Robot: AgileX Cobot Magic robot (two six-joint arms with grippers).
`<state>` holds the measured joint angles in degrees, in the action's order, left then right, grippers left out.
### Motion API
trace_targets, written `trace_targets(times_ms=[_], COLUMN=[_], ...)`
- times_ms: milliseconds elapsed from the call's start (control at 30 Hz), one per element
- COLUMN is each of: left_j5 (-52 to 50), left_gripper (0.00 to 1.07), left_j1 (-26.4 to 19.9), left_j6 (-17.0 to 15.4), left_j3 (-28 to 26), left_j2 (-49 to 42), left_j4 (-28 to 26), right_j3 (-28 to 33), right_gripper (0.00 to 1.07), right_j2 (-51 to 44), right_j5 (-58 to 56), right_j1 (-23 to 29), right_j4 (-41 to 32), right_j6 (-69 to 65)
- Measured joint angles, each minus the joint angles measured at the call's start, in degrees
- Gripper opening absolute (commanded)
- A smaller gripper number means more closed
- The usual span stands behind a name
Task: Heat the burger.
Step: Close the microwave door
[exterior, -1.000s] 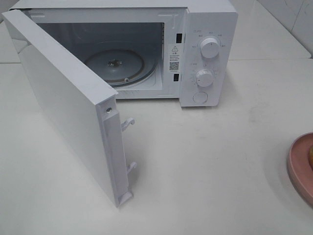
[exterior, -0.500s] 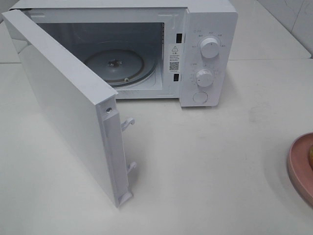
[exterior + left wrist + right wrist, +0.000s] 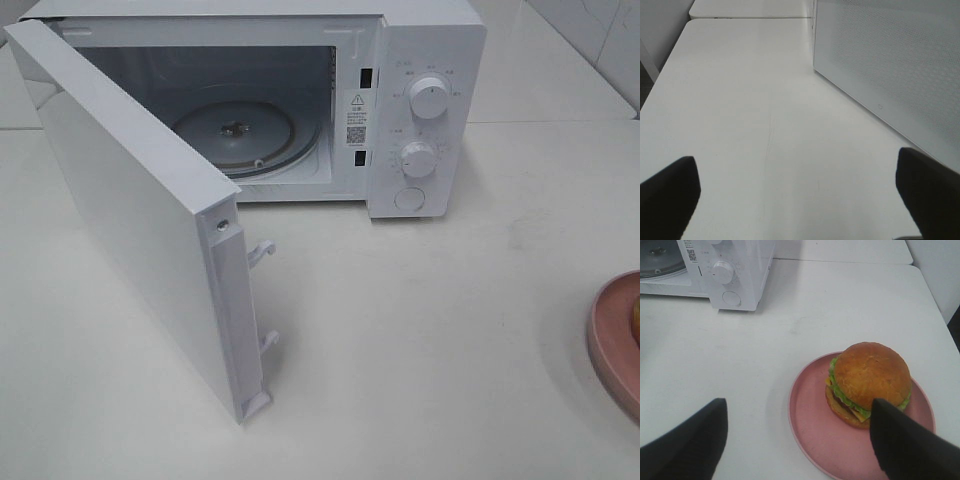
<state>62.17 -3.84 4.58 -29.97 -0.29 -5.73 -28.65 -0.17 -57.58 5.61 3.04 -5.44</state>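
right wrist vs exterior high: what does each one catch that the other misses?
Right wrist only: the whole burger, sitting toward one side of the pink plate, and the right gripper, its fingers spread wide with nothing between them.

Exterior high only: the microwave door swung open, the bare cavity with the glass turntable, and both latch hooks on the door edge.

Both: the microwave control panel with its two knobs, the white table, and at least the plate's edge.

You have one white microwave [image 3: 300, 100], one open door [image 3: 140, 220], one glass turntable [image 3: 235, 135], two round knobs [image 3: 430, 98] and one round button [image 3: 408, 199]. One burger [image 3: 869, 382] and one pink plate [image 3: 812, 430]. Two door latch hooks [image 3: 262, 250], probably.
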Motion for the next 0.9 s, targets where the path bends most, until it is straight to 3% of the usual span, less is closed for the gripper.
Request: trace_targets(times_ms=[433,600,633,667,700,733,767,833,900], left_j5=[-0.86,-4.87,-5.73,-7.22,-7.22,-9.34,-9.34,-13.24,-14.09], left_gripper=[0.99,0.92,0.88,0.77,0.77,0.63,0.63,0.45,0.39], left_j1=[0.0,0.0,0.0,0.0,0.0,0.0,0.0,0.0,0.0], left_j6=[0.0,0.0,0.0,0.0,0.0,0.0,0.0,0.0,0.0], left_j3=[-0.29,-1.43,-1.43,-1.43,-1.43,-1.43,-1.43,-1.43,-1.43], left_j2=[0.23,4.53,5.9,8.54,8.54,11.23,11.23,15.07,16.39], left_j4=[0.0,0.0,0.0,0.0,0.0,0.0,0.0,0.0,0.0], right_j3=[0.0,0.0,0.0,0.0,0.0,0.0,0.0,0.0,0.0], right_gripper=[0.75,0.75,0.75,0.75,0.75,0.75,0.75,0.75,0.75], right_j2=[0.0,0.0,0.0,0.0,0.0,0.0,0.0,0.0,0.0], right_j5=[0.0,0.0,0.0,0.0,0.0,0.0,0.0,0.0,0.0], right_j1=[0.0,0.0,0.0,0.0,0.0,0.0,0.0,0.0,0.0], right_j4=[0.0,0.0,0.0,0.0,0.0,0.0,0.0,0.0,0.0], right_j6=[0.0,0.0,0.0,0.0,0.0,0.0,0.0,0.06,0.06])
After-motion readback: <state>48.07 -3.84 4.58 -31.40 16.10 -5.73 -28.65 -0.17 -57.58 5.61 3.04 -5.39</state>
